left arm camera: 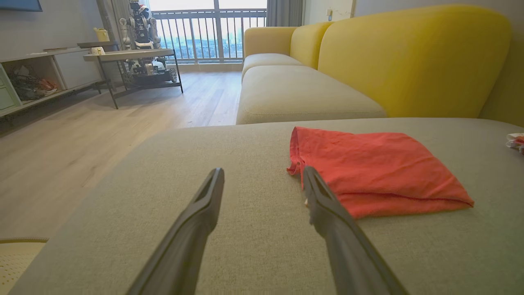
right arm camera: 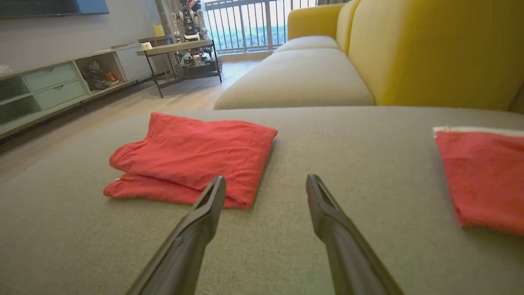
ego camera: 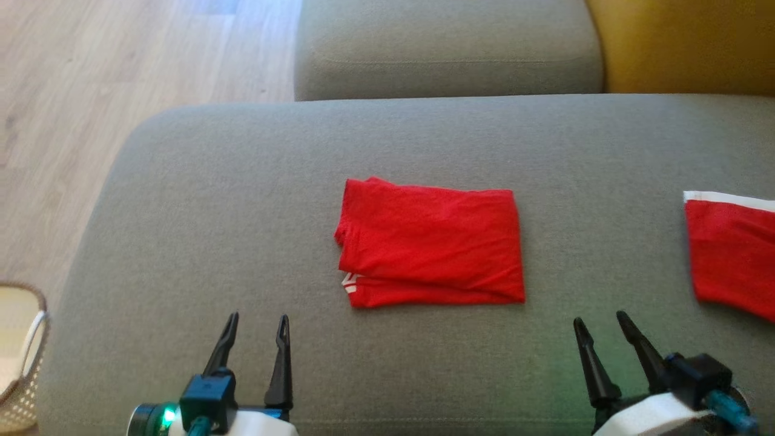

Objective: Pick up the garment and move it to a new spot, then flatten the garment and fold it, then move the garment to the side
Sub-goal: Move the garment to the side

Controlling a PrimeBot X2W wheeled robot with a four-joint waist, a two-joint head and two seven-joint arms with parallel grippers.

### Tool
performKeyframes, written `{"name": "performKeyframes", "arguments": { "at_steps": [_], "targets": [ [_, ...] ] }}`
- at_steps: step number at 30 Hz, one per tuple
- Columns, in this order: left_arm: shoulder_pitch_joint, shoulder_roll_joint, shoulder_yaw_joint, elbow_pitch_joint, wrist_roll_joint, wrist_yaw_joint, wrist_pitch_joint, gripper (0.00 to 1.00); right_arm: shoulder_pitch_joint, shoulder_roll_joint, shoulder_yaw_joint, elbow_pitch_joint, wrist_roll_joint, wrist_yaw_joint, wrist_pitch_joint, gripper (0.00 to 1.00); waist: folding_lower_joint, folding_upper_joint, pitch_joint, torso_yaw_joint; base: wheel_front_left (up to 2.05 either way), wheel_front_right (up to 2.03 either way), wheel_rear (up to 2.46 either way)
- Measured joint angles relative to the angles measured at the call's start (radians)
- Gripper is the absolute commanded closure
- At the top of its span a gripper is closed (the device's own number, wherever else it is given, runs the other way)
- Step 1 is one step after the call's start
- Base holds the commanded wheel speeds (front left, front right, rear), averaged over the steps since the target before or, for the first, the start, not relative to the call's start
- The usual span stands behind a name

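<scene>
Nearest, at the bottom of the head view: left end effector (ego camera: 258,317), two long dark fingers spread apart, nothing between them, over the near part of the wide grey fabric sofa seat (ego camera: 212,212). Right end effector (ego camera: 600,318) is at lower right, fingers also apart and empty, leaning slightly left. A pale woven basket with a white handle (ego camera: 21,363) sits at the far left edge, on the floor beside the seat.

Next, the folded red fabric garment (ego camera: 430,242) lies flat near the middle of the seat. It is a rough rectangle of stacked layers, with a small white mark at its near left corner. It sits ahead of and between the two end effectors, apart from both. In the left wrist view it is ahead and right of the fingers. In the right wrist view it is ahead and left.

A second red cloth with a white band along its far edge (ego camera: 732,254) lies at the seat's right side, cut off by the frame, well apart from the folded garment.

Farthest: another grey seat cushion (ego camera: 448,48), the yellow upholstered sofa back (ego camera: 690,42) and the light wooden plank floor (ego camera: 91,79) at left. A dark-framed table (left arm camera: 131,55) stands near the window railing.
</scene>
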Motion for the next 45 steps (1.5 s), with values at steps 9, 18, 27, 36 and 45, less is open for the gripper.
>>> {"name": "performKeyframes", "arguments": {
  "at_steps": [9, 18, 27, 36, 45],
  "targets": [
    [-0.006, -0.012, -0.017, 0.021, 0.000, -0.023, 0.000, 0.00, -0.255, 0.000, -0.047, 0.271, 0.219, 0.000, 0.000, 0.00, 0.0000, 0.0001, 0.039, 0.085, 0.00, 0.00, 0.00],
    [-0.049, -0.025, -0.030, 0.033, -0.023, -0.046, 0.000, 0.00, -0.468, -0.049, -0.035, 0.598, 0.367, 0.000, 0.014, 0.00, 0.0001, 0.0001, 0.091, 0.180, 0.00, 0.00, 0.00],
    [-0.095, -0.029, -0.055, 0.032, -0.026, -0.058, 0.000, 0.00, -0.593, -0.120, 0.006, 0.746, 0.482, 0.000, 0.033, 0.00, 0.0002, 0.0001, 0.155, 0.235, 0.00, 0.00, 0.00],
    [-0.118, -0.030, -0.060, 0.032, -0.026, -0.056, 0.000, 0.00, -0.631, -0.120, 0.130, 0.800, 0.548, 0.000, 0.086, 1.00, 0.0000, 0.0001, 0.179, 0.216, 0.00, 0.00, 0.00],
    [-0.140, -0.030, -0.053, 0.022, -0.009, -0.058, 0.000, 0.00, -0.690, -0.139, 0.224, 0.762, 0.544, 0.000, 0.044, 1.00, 0.0000, 0.0001, 0.211, 0.122, 0.00, 0.00, 0.00]
  ]
}}
